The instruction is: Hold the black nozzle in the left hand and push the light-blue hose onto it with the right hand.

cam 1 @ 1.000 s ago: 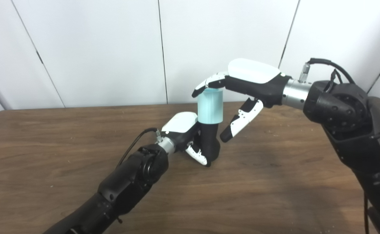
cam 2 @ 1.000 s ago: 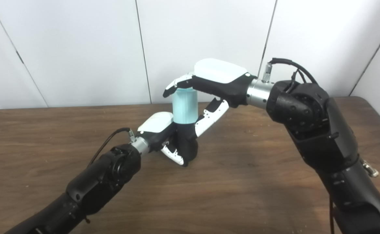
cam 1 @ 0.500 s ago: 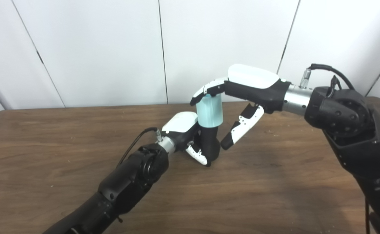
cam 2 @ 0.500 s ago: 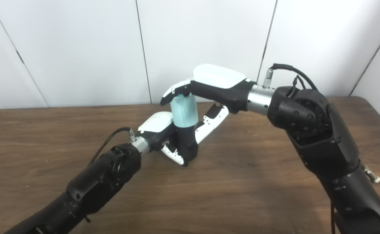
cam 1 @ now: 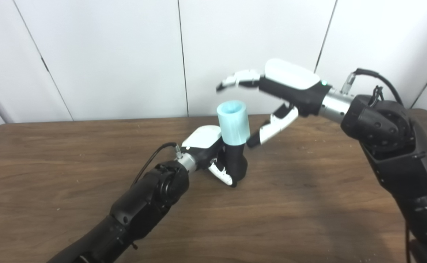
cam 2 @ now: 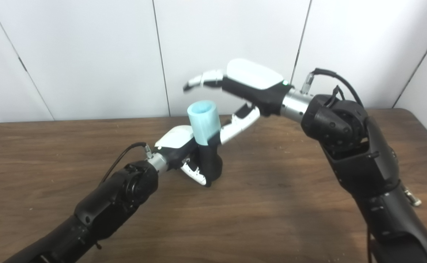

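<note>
Two hands, one joined part

Left hand (cam 1: 213, 153) grips black nozzle (cam 1: 235, 162), light-blue hose (cam 1: 233, 122) seated on top; right hand (cam 1: 272, 95) hovers, fingers spread.

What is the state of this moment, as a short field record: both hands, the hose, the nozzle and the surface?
left hand: shut on the black nozzle, holding it upright on the table
right hand: open, above and beside the hose; fingers clear of its top; whether the thumb touches it cannot be told
light-blue hose: seated on top of the nozzle, open end up, leaning slightly
hose and nozzle: joined
table: brown wood
</note>
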{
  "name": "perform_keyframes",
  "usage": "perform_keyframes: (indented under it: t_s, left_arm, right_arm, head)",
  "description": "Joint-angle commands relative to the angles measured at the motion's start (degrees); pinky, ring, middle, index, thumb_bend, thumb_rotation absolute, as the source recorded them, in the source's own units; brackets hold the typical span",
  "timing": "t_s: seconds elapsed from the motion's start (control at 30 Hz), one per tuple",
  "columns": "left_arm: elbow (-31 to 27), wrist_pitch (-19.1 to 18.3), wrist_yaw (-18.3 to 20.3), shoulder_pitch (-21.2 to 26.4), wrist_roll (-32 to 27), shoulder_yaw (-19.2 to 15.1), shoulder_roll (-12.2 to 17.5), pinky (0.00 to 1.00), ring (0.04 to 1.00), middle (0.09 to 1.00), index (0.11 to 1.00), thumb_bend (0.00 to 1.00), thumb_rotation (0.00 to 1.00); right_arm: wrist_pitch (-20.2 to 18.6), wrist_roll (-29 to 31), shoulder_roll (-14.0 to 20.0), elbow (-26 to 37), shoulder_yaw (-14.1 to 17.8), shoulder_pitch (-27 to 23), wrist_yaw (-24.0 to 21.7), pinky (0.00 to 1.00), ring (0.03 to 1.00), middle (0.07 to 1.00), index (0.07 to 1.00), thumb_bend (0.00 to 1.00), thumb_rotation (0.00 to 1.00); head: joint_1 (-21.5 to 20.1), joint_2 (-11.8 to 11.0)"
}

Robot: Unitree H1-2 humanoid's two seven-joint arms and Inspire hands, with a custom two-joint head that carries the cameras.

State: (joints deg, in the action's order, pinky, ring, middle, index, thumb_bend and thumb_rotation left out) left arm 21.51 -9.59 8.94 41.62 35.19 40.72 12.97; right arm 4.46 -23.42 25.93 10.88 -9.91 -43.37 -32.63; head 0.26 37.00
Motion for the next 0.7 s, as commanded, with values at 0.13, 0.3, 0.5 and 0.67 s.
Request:
perform_keyframes:
  t_s: [0.13, 0.3, 0.5, 0.67]
  left_arm:
    - [5.8, -1.25, 8.43, -5.31, 2.44, 3.74, 1.77, 0.58, 0.537, 0.516, 0.473, 0.52, 0.0]
    - [5.81, -0.95, 8.28, -5.59, 2.58, 3.86, 2.01, 0.62, 0.575, 0.533, 0.467, 0.52, 0.0]
    - [5.32, -1.18, 8.32, -5.78, 2.76, 3.87, 2.18, 0.63, 0.567, 0.526, 0.471, 0.52, 0.0]
    - [5.43, -1.27, 8.29, -5.81, 2.94, 4.09, 1.92, 0.58, 0.529, 0.503, 0.477, 0.53, 0.0]
  right_arm:
    - [3.49, -2.57, -0.36, 0.72, 1.54, -3.86, 6.21, 0.76, 0.847, 0.83, 0.794, 0.69, 0.74]
    - [4.15, -4.08, -0.83, 0.51, 1.96, -3.29, 8.87, 0.74, 0.843, 0.829, 0.788, 0.63, 0.72]
    - [2.36, -6.68, -0.5, -0.42, -0.51, -3.72, 6.84, 0.84, 0.947, 0.919, 0.863, 0.62, 0.74]
    - [-2.45, -6.85, 1.9, -0.34, -4.15, -5.39, -2.39, 0.94, 0.999, 0.986, 0.947, 0.72, 0.84]
  head:
    - [0.23, -0.07]
    - [0.25, -0.14]
    - [0.16, -0.06]
    - [0.23, 0.05]
